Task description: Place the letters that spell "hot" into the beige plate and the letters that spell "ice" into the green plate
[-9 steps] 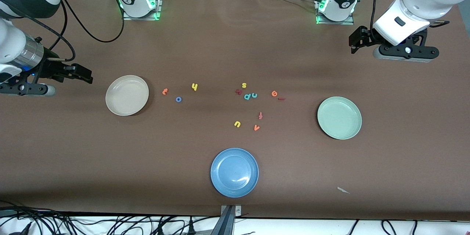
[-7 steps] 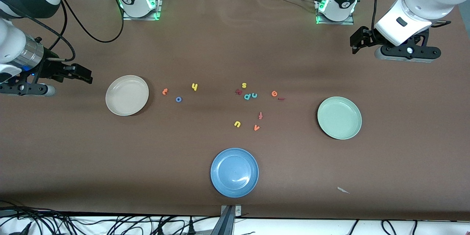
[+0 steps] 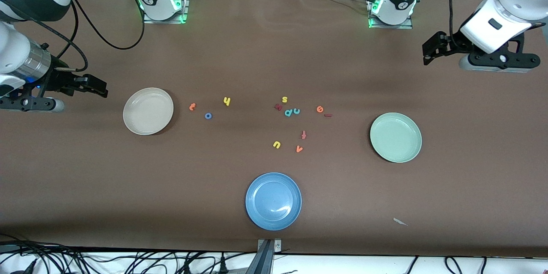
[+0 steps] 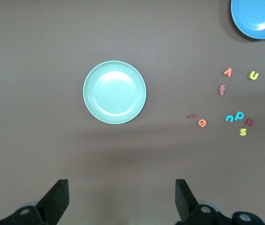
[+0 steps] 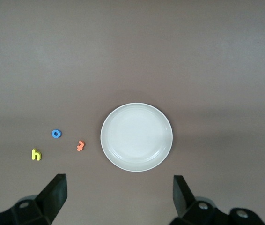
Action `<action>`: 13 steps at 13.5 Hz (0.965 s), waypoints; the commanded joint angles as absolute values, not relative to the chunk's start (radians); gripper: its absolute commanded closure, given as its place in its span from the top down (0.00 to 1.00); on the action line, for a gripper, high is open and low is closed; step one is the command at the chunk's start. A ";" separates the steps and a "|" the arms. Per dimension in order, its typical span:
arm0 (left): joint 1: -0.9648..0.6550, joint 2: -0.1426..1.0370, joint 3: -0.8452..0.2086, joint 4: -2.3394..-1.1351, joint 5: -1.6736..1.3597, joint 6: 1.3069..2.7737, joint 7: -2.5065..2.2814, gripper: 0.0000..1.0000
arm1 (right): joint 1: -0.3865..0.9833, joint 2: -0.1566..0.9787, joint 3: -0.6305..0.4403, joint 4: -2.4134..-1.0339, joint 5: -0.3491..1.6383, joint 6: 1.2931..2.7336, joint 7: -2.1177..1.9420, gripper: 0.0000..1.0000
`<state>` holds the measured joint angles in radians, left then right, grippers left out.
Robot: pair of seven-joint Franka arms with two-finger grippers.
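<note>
Counting up, you have three plates and twelve letters on the counter (image 3: 239, 51). Your h (image 3: 227, 101), o (image 3: 208, 116) and t (image 3: 192, 106) lie just beside the beige plate (image 3: 132, 126), which sits near the right hand (image 3: 102, 90). Your i (image 3: 328, 115), c (image 3: 296, 111) and e (image 3: 320, 109) lie between those and the green plate (image 3: 379, 150), well apart from the left hand (image 3: 428, 53). Both hands hang wide open, empty.

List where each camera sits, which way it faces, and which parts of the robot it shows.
Front view: high across the table, facing both bases; shows the left gripper and right gripper.
Left wrist view: looks down on the green plate; own open fingers show.
Right wrist view: looks down on the beige plate; own open fingers show.
Shared: each wrist's plate also shows in front.
</note>
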<state>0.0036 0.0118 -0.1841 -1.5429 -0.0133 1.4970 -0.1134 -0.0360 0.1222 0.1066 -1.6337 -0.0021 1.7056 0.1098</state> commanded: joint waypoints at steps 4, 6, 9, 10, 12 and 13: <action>-0.006 0.014 -0.103 -1.540 -0.058 1.496 0.021 1.00 | -0.040 0.126 0.112 -1.618 -0.015 1.694 0.101 1.00; -0.017 0.008 -0.087 -1.552 -0.055 1.502 0.060 1.00 | -0.040 0.126 0.112 -1.620 -0.014 1.694 0.103 1.00; -0.024 -0.008 -0.057 -1.577 -0.048 1.519 0.064 1.00 | -0.040 0.126 0.112 -1.620 -0.015 1.695 0.103 1.00; -0.038 -0.020 -0.040 -1.600 -0.048 1.532 0.080 1.00 | -0.040 0.126 0.112 -1.620 -0.014 1.695 0.101 1.00; -0.049 -0.025 -0.020 -1.605 -0.046 1.542 0.100 1.00 | -0.040 0.126 0.112 -1.618 -0.014 1.695 0.101 1.00; -0.054 -0.025 -0.020 -1.605 -0.043 1.540 0.097 1.00 | -0.040 0.126 0.112 -1.620 -0.014 1.695 0.101 1.00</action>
